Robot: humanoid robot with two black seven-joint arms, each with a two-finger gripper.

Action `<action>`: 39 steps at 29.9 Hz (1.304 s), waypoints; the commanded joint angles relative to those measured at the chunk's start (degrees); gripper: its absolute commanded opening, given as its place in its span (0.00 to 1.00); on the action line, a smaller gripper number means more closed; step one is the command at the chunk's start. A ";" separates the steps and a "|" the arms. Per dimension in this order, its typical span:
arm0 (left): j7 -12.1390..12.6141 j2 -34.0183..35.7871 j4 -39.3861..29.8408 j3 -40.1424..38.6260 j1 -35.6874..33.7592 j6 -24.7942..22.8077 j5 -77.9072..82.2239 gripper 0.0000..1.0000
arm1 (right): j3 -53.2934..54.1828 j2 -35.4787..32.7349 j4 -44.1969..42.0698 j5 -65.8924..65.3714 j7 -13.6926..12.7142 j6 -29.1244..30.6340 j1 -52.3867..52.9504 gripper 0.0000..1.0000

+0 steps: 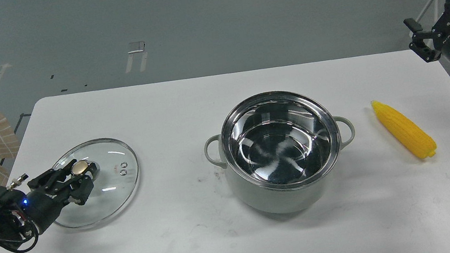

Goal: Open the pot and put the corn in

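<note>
**Lid down, corn next**

The left tool point(76, 173) sits at the brass knob of the glass lid point(99, 181) lying on the counter point(181, 249); whether it clamps, I cannot tell. The pot point(281, 153) stands open. The right tool point(429, 17) hovers spread, well apart above the corn point(404, 128) just right of the pot. Best: descend squarely, pinch mid-cob.

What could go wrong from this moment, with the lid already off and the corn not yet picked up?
1. The left gripper sits around the knob of the glass lid, which lies on the table; pulling away carelessly may drag the lid.
2. The corn is round and tapered, so it might roll or slip when the right gripper, open and off to the side, grasps it.
3. The corn looks about as long as the pot is wide, so it might catch the rim.
</note>
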 commanded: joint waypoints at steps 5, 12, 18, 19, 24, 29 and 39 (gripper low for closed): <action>0.00 0.08 0.08 0.02 0.02 -0.06 0.00 0.77 | 0.23 -0.10 0.00 0.00 -0.06 0.00 0.00 1.00; 0.00 1.04 -0.62 -0.94 -0.68 -0.06 -0.35 0.90 | 0.32 -0.53 0.00 0.00 0.03 0.00 0.00 1.00; 0.00 4.73 -4.04 -1.21 -7.33 -0.06 -10.77 0.91 | -0.38 -6.05 0.26 -0.96 -0.15 0.00 0.70 1.00; 0.00 4.73 -4.40 -1.21 -8.58 -0.06 -12.90 0.91 | -0.56 -7.12 0.35 -1.75 -0.15 0.00 0.79 1.00; 0.00 4.39 -6.25 -1.39 -20.34 -4.29 -32.55 0.92 | -0.65 -13.80 0.52 -14.64 -0.15 0.00 3.42 1.00; 0.00 2.20 -6.25 -2.00 -28.43 -18.53 -49.62 0.93 | -0.65 -16.87 1.92 -25.81 -0.15 0.00 3.52 1.00; 0.00 -1.33 -10.02 -5.34 -33.73 -30.86 -61.26 0.94 | -0.74 -19.17 18.53 -55.53 -0.06 0.00 -3.77 1.00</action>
